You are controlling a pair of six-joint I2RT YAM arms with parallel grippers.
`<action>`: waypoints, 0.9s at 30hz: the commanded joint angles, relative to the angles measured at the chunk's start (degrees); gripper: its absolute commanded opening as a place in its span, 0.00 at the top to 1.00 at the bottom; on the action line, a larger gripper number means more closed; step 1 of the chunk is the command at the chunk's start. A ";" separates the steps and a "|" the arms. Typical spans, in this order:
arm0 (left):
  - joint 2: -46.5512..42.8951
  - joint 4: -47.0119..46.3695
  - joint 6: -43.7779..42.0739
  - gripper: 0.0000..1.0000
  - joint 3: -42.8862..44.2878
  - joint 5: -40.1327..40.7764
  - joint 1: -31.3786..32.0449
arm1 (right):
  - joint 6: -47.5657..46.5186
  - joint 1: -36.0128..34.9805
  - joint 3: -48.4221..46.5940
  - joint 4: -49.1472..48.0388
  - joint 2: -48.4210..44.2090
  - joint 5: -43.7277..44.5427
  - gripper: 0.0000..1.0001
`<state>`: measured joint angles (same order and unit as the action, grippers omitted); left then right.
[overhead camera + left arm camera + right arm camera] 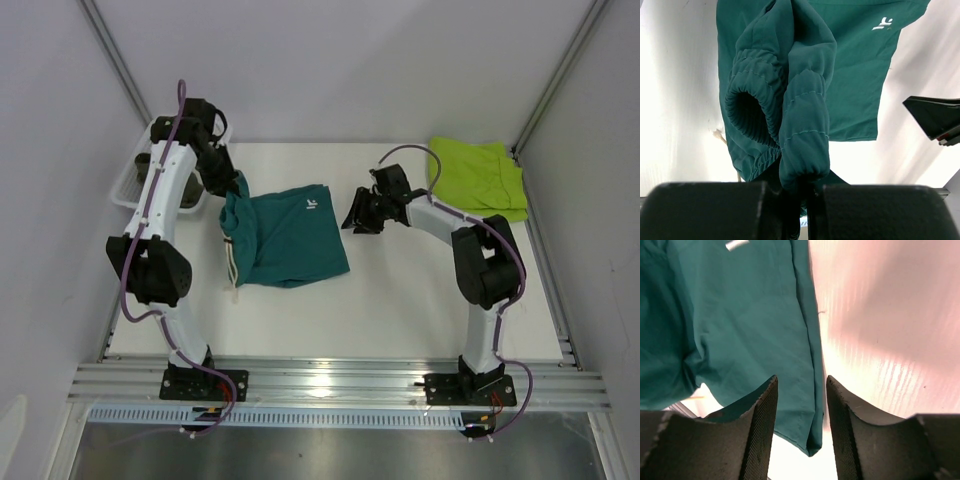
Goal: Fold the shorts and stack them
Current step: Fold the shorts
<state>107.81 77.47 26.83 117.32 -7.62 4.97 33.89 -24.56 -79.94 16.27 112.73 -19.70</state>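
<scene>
The left fingers point(705, 210) pinch the teal shorts point(290, 240); right fingers point(760, 440) parted nearby.

White table point(400, 300) carries teal shorts point(290, 240) and lime-green shorts point(478, 178)

White arm links point(165, 188), black joints point(150, 268), purple cables point(181, 105), black textured gripper fingers point(757, 440)

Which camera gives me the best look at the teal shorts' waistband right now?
Left wrist: the gathered waistband fills the frame, pinched in the left gripper. Top external shows the whole teal shorts, but the waistband end is small and bunched. Right wrist shows only plain cloth and the logo.
</scene>
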 commanded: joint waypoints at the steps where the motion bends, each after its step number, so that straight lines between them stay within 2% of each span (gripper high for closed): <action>1: -0.49 0.40 -1.25 1.00 3.01 -0.12 0.21 | -2.78 -0.05 0.22 -1.85 1.34 -3.05 0.53; 2: -0.41 0.49 -1.34 1.00 5.44 -0.12 0.30 | -2.78 -0.05 0.22 -2.38 1.88 -3.15 0.53; 4: -0.41 0.49 -1.43 1.00 3.18 0.06 0.48 | -2.69 -0.05 -0.04 -2.82 2.84 -3.32 0.52; 20: 1.52 2.16 -2.83 1.00 5.37 2.08 2.06 | -3.57 -3.04 -7.33 -1.07 11.46 -2.36 0.53; 22: 1.79 2.33 -2.84 1.00 5.64 2.34 2.15 | -3.57 -3.74 -7.25 -0.80 11.46 -1.66 0.57; 25: 1.97 2.42 -3.10 1.00 5.99 3.57 2.76 | -2.61 -4.36 -5.33 -0.80 10.68 -1.13 0.70; 27: 2.40 2.86 -3.36 1.00 6.87 5.14 3.55 | -1.47 -4.97 -2.87 -2.12 9.19 -0.17 0.90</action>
<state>110.02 77.89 24.84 120.49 -4.75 6.98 31.40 -28.51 -85.21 15.00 123.22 -21.71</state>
